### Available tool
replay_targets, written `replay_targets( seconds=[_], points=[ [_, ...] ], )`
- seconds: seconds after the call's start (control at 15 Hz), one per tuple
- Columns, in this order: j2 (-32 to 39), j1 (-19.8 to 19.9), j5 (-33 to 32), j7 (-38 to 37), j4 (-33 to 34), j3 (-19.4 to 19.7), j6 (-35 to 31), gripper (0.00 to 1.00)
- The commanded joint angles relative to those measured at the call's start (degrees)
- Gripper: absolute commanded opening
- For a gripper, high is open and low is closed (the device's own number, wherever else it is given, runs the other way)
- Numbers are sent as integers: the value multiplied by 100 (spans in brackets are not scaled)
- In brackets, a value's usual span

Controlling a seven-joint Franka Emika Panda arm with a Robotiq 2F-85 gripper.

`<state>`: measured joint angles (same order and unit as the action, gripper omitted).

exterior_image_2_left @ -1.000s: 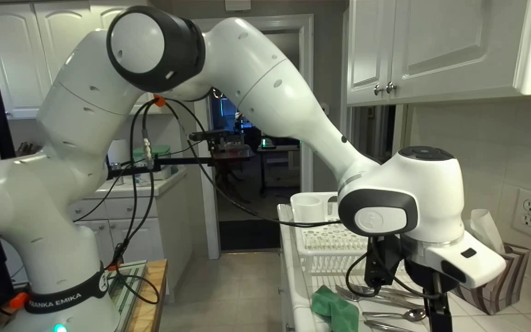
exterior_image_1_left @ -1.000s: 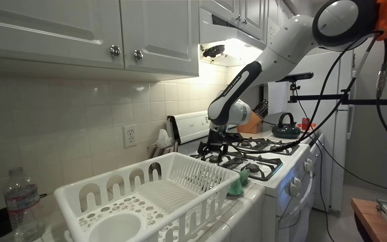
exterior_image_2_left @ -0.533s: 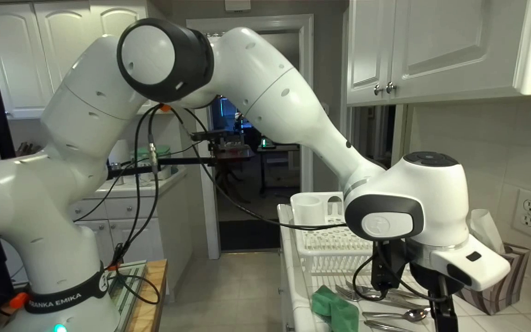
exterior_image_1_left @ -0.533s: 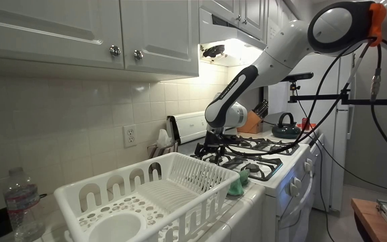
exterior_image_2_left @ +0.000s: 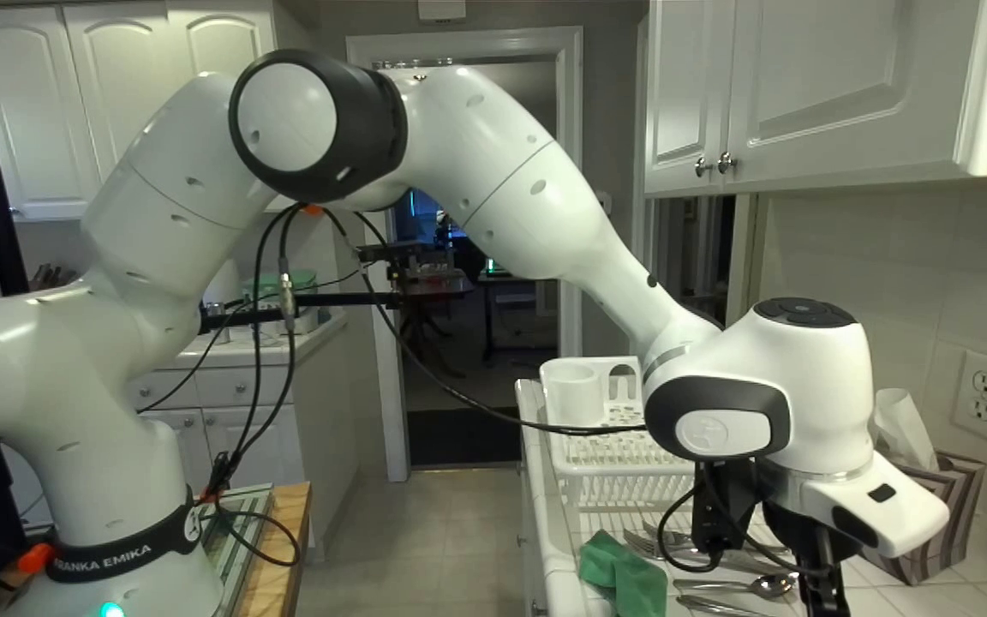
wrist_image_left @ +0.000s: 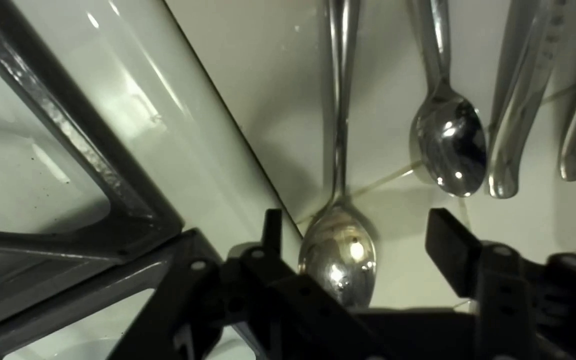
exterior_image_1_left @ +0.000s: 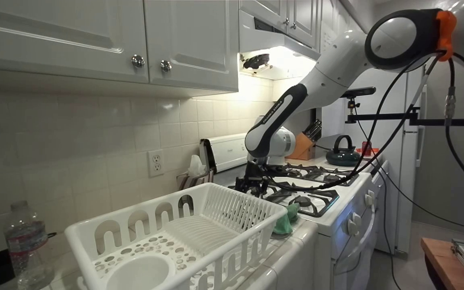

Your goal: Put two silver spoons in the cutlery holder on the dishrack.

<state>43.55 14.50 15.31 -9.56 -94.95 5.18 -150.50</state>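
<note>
In the wrist view, a large silver spoon (wrist_image_left: 340,250) lies on the white tiles, its bowl framed between the fingers of my open, empty gripper (wrist_image_left: 360,240). A smaller spoon (wrist_image_left: 450,142) lies to its right. One spoon (exterior_image_2_left: 772,586) shows beside the gripper (exterior_image_2_left: 825,591) in an exterior view. In another exterior view the gripper (exterior_image_1_left: 252,188) is low behind the rack, its fingertips hard to make out. The white dishrack (exterior_image_1_left: 147,204) also shows beyond the arm (exterior_image_2_left: 622,470). The white cutlery holder (exterior_image_1_left: 139,272) is at its end away from the stove and also shows as a cup (exterior_image_2_left: 575,394).
The stove's black grate (wrist_image_left: 83,150) and white edge (wrist_image_left: 208,135) are close to the left finger. Knife handles (wrist_image_left: 518,125) lie right of the spoons. Forks (exterior_image_2_left: 643,544), a green cloth (exterior_image_2_left: 622,570) and a tissue box (exterior_image_2_left: 948,514) are nearby. A bottle (exterior_image_1_left: 26,245) stands beside the rack.
The arm has lowered, bringing the gripper down towards the cutlery. It has also shifted slightly towards the tissue box side. The rack and cutlery have not visibly moved.
</note>
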Motion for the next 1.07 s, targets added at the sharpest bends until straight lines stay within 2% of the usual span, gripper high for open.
replay_targets(
  seconds=[0.0, 0.07, 0.13, 0.2, 0.27, 0.33, 0.67, 0.73, 0.8, 0.87, 0.93, 1.0],
  points=[
    [143, 0, 39, -67, 190, -3, -24, 61],
    [145, -1, 38, -71, 196, 0, -22, 80],
    [148, 0, 36, -71, 203, 0, -16, 74],
    [150, 4, 38, -67, 211, -3, 1, 39],
    [151, 3, 35, -69, 216, -2, 9, 42],
    [153, 3, 34, -64, 221, -4, 9, 42],
    [201, -5, 14, -72, 280, 8, 48, 6],
    [207, -12, 5, -82, 288, 20, 53, 11],
    [207, -16, 3, -90, 291, 26, 59, 42],
    [204, -19, -3, -94, 305, 31, 62, 38],
    [206, -18, -5, -93, 311, 32, 70, 39],
    [206, -17, -5, -89, 310, 30, 74, 45]
  ],
)
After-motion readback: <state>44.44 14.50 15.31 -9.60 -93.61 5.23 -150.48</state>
